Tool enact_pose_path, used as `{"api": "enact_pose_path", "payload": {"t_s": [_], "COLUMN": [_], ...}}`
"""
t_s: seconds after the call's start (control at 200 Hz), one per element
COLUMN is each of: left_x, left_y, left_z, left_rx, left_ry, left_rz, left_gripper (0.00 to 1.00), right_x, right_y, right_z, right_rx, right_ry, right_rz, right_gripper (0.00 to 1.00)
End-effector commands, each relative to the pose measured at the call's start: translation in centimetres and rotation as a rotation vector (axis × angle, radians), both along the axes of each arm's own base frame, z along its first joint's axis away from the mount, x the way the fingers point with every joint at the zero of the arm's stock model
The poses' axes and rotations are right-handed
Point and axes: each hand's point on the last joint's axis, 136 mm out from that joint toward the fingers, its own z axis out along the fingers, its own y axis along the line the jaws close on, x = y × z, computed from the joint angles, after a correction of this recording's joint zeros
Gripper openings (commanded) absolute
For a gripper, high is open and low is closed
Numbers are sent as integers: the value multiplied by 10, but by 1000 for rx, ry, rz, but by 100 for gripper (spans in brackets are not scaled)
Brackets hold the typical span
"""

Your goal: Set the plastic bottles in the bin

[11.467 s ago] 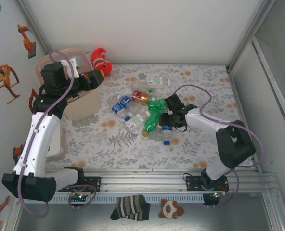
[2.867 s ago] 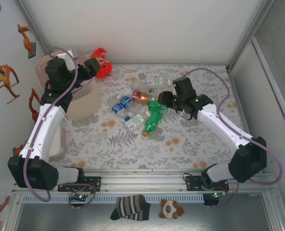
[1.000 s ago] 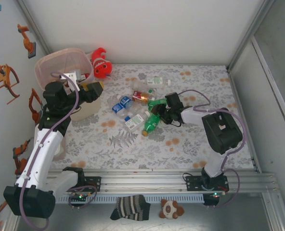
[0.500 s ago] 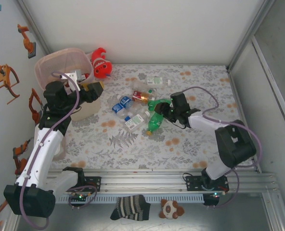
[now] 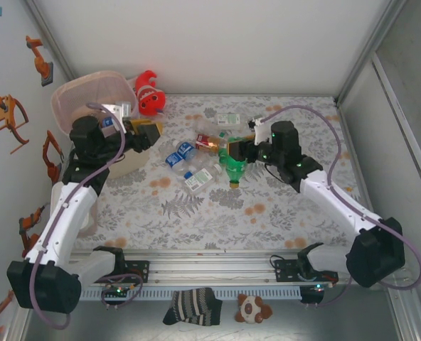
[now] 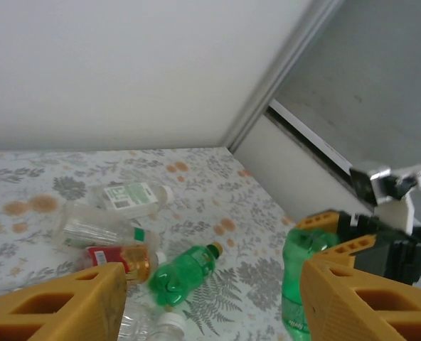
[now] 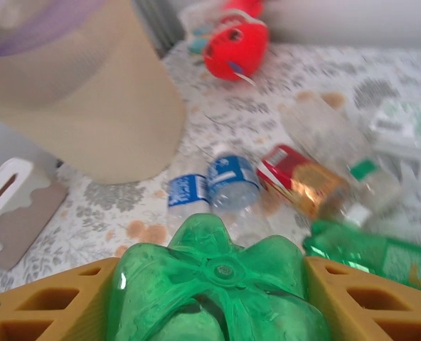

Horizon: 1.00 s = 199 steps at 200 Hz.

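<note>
R tool [image 5: 242, 151] is shut tight on a green bottle [image 5: 233, 165] & grips it by the fat end. The bottle hangs cap down, just over the pile of other bottles [image 5: 193, 156] on the table [image 5: 296, 213]. It is well apart from the pink bin [image 5: 74, 91] at the far L. The bottle is see-through green w/ a bumpy bottom like a flower. L tool [image 5: 152, 132] is open w/ nothing in it, near the bin
</note>
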Motion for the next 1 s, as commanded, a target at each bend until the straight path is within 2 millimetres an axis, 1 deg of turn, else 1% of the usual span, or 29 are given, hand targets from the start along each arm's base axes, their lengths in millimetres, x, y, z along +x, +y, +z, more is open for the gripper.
{"api": "enact_pose_path", "payload": {"t_s": [0.0, 0.19, 0.335, 0.451, 0.606, 0.711, 0.811, 0.991], "left_x": [-21, -51, -70, -85, -104, -115, -125, -140], "left_y": [-24, -56, -76, -93, -114, -128, -140, -157], "left_z": [30, 38, 42, 46, 52, 55, 56, 60], "left_rx": [15, 52, 58, 63, 51, 39, 25, -14], "left_ry": [-183, -332, -408, -473, -529, -548, -555, -515], "left_rz": [-154, -322, -428, -509, -626, -688, -738, -841], "left_gripper": [67, 73, 73, 75, 78, 80, 81, 81], "right_x": [-23, -51, -72, -89, -110, -122, -133, -143], "right_y": [13, 24, 30, 35, 40, 43, 45, 48], "right_z": [43, 92, 128, 154, 182, 196, 205, 208], "right_rx": [-6, 35, 87, 128, 166, 188, 206, 195], "right_ry": [-196, -352, -439, -483, -553, -585, -612, -666], "right_rz": [194, 327, 390, 437, 476, 502, 533, 558], "right_gripper": [52, 51, 51, 50, 50, 49, 49, 49]}}
